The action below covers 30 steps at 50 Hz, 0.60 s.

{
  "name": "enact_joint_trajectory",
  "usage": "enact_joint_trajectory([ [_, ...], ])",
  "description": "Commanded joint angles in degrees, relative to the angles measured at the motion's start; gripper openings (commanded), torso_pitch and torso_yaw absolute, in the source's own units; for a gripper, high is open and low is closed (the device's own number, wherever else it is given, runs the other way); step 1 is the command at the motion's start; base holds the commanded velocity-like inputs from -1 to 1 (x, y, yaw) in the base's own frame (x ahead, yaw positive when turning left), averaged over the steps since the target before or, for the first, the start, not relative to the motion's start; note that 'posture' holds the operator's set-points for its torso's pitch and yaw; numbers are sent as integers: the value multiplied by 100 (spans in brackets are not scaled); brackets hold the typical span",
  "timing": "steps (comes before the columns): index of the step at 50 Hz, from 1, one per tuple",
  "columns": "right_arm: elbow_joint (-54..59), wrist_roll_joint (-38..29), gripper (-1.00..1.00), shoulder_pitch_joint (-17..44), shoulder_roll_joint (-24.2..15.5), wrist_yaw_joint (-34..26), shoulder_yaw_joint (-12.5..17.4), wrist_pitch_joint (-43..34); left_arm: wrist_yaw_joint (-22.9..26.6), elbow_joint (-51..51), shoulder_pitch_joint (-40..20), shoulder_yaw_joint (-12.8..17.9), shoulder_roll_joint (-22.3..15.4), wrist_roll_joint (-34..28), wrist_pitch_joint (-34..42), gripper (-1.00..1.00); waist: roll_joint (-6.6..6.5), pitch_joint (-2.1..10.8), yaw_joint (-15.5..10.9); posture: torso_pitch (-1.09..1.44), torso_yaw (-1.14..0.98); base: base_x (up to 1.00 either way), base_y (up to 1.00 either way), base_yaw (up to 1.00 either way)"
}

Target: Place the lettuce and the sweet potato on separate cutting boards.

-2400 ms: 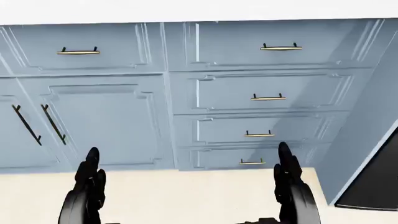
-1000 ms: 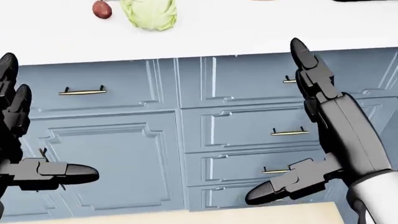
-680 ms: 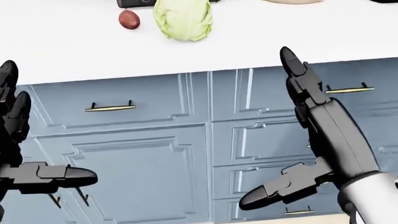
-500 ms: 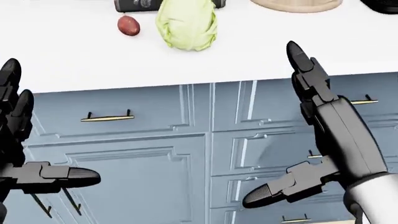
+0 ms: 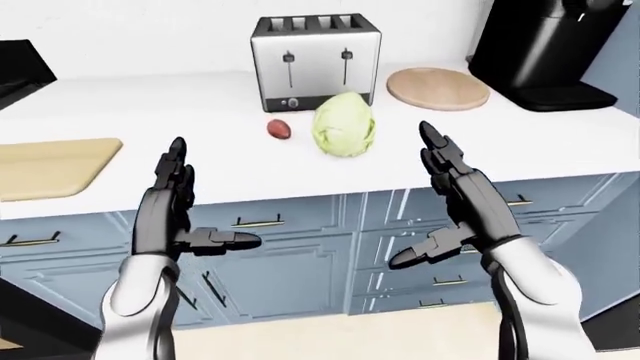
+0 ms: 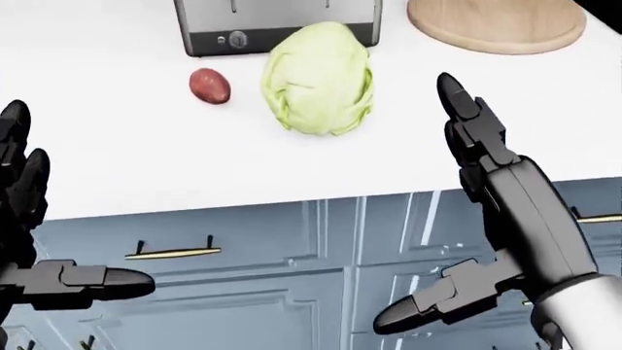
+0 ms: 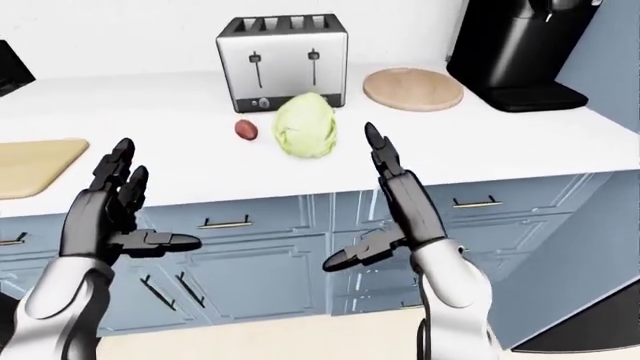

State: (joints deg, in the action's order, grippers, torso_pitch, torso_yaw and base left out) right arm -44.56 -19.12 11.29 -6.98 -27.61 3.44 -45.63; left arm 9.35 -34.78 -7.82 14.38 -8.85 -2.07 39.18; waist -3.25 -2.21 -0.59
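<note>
The pale green round head of lettuce [image 5: 344, 124] is sitting on the white countertop [image 5: 200, 176] just below the steel four-slot toaster [image 5: 315, 51], with the small reddish sweet potato [image 5: 279, 129] lying near its left in the left-eye view. Both are waiting off the boards — the round light-wood cutting board [image 5: 438, 87] lies to the right, the rectangular pale wood cutting board [image 5: 50, 166] far to the left. The left hand [image 5: 172, 214] and right hand [image 5: 462, 202] are hovering short of the counter edge, fingers spread, grasping nothing. Judging by this, the approach is in hand — next, a reach over the edge to close on the lettuce.
</note>
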Motion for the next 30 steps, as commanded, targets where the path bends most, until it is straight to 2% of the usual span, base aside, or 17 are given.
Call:
enact_joint_trajectory([
  [1,-256,-42,100,158,-40,74,70,146,19,-299,-159,-7,-39,49,-209,100,2,94,13,0,0,27,0,0],
  [3,-297,-50,100,173,-43,70,59,110,17,-291,-157,-1,-39,53,-223,100,92,57,0,0,0,25,0,0],
  [6,-356,-51,100,190,-34,65,47,49,18,-301,-133,-10,-28,57,-246,100,267,78,-28,0,0,23,0,0],
  [8,-368,-41,100,213,-33,64,54,17,20,-313,-134,-7,-29,60,-243,100,468,139,-45,0,0,22,0,0],
  [9,-385,-36,100,229,-36,61,53,-12,24,-333,-137,0,-33,67,-229,100,633,175,-45,0,0,20,0,0],
  [10,-395,-27,100,249,-35,66,56,-34,26,-340,-138,5,-37,68,-228,100,600,246,-63,0,0,21,0,0],
  [11,-390,-9,100,260,-30,75,62,-49,29,-347,-139,15,-40,72,-226,100,509,144,17,0,0,20,0,0],
  [12,-385,0,100,260,-30,83,57,-46,29,-355,-135,17,-41,73,-225,100,587,92,7,0,0,17,0,0],
  [15,-387,39,100,300,-37,96,75,-79,34,-367,-107,9,-32,67,-245,100,493,144,62,0,0,16,0,0],
  [18,-403,55,100,279,-47,110,57,-68,39,-375,-108,3,-32,61,-238,100,333,58,84,0,0,17,0,0],
  [21,-426,58,100,262,-48,112,31,-65,42,-380,-123,4,-36,58,-224,100,57,72,124,0,0,17,0,0],
  [22,-426,59,100,259,-47,114,24,-52,42,-375,-127,4,-36,56,-226,100,-120,129,136,0,0,16,0,0],
  [23,-421,63,100,269,-43,117,29,-55,41,-368,-131,6,-37,55,-228,100,-167,213,157,0,0,12,0,0],
  [24,-419,69,100,286,-41,119,32,-74,43,-372,-136,11,-39,59,-220,100,-35,41,84,0,0,0,0,0],
  [25,-434,74,100,298,-40,118,30,-92,43,-371,-134,10,-39,59,-222,100,-47,96,103,0,0,0,0,0],
  [27,-443,86,100,334,-43,120,39,-128,43,-375,-138,8,-41,57,-215,100,71,96,100,0,0,0,0,0],
  [30,-474,88,100,352,-44,128,7,-166,48,-389,-146,18,-45,67,-195,100,413,77,74,0,0,0,0,0],
])
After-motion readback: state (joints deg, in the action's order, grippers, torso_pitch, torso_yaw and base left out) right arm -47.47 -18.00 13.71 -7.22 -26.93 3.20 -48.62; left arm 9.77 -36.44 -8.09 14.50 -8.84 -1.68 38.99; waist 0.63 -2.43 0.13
